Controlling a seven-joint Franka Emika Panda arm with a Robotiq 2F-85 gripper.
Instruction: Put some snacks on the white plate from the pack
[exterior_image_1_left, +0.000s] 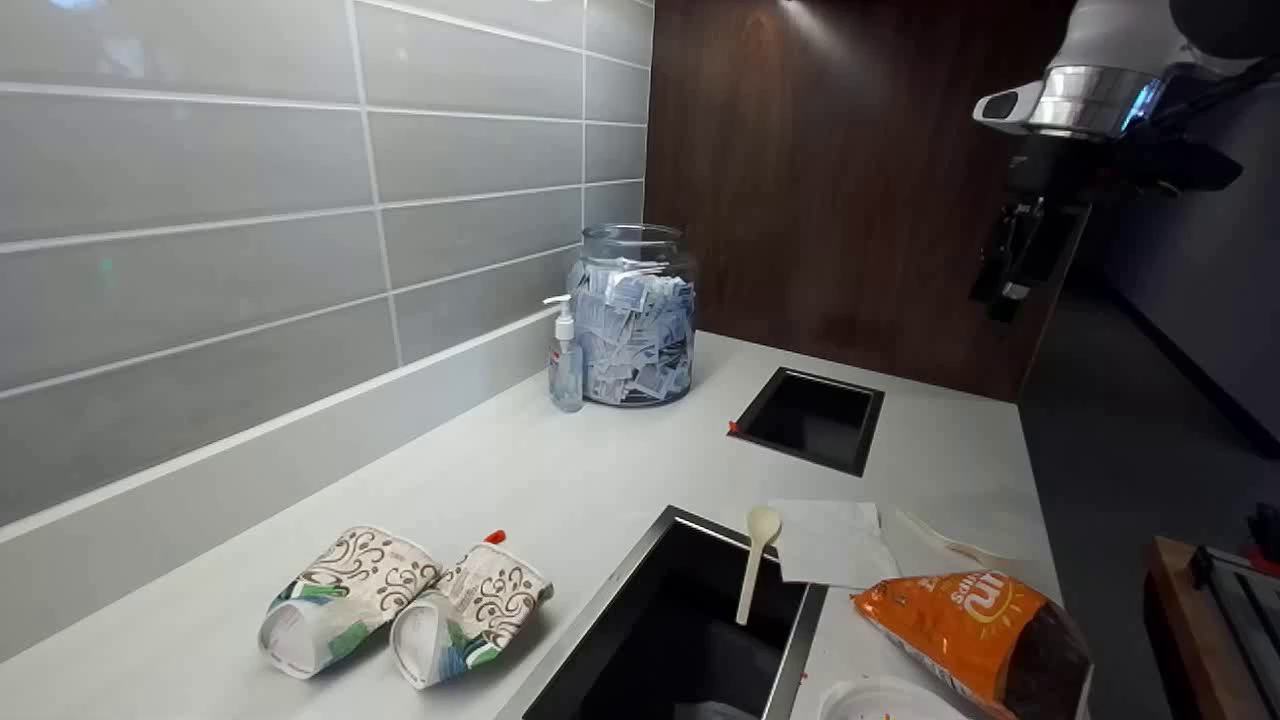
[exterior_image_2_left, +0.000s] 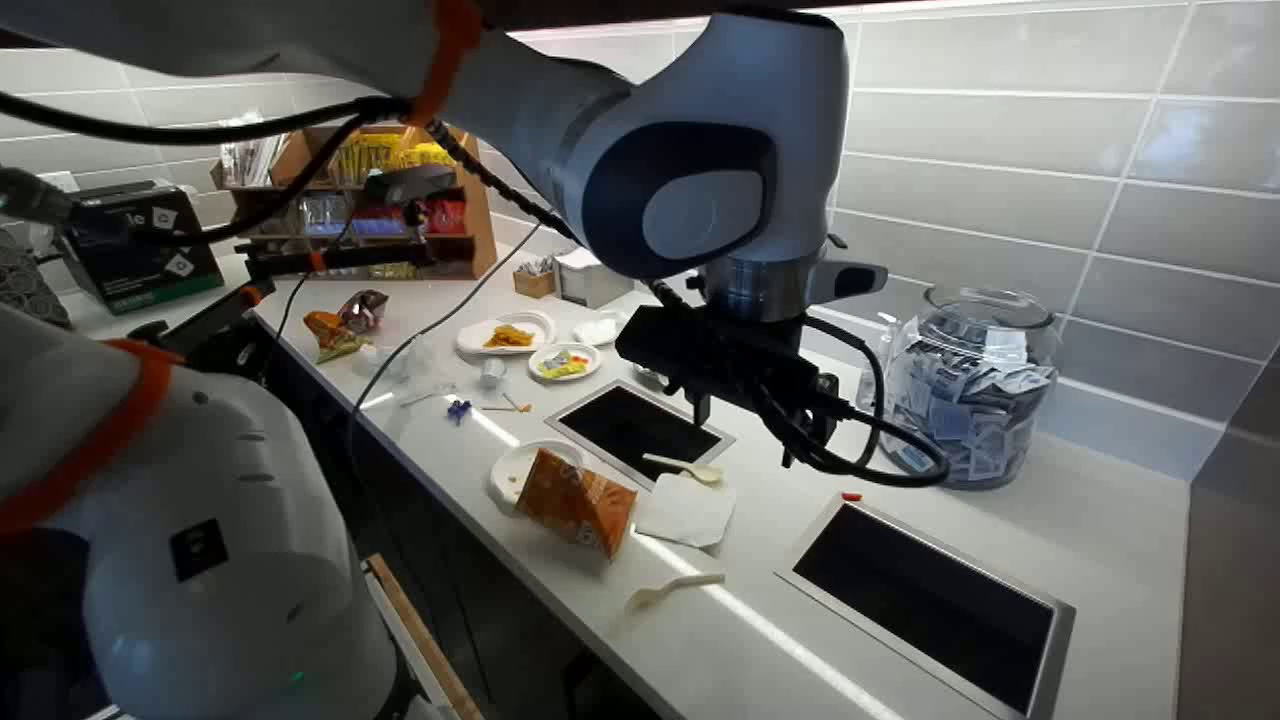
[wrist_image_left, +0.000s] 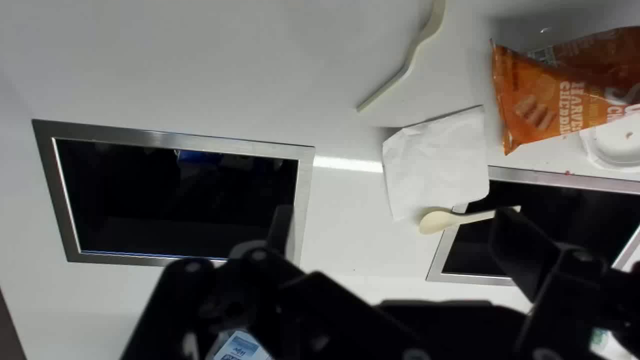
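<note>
- The claw (wrist_image_left: 395, 215) is suspended above the desk (wrist_image_left: 200, 60), spread wide.
- The orange pack (wrist_image_left: 555, 97) is seen lower, well apart from it, beside the white plate (wrist_image_left: 611, 145).

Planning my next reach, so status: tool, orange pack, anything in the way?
Tool open, empty. Orange pack not held, right by white plate. Napkin and spoon close by, possible snags.

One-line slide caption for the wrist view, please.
Open gripper above a counter, with a napkin, a spoon, and an orange bag and white plate cut off at right.
</note>
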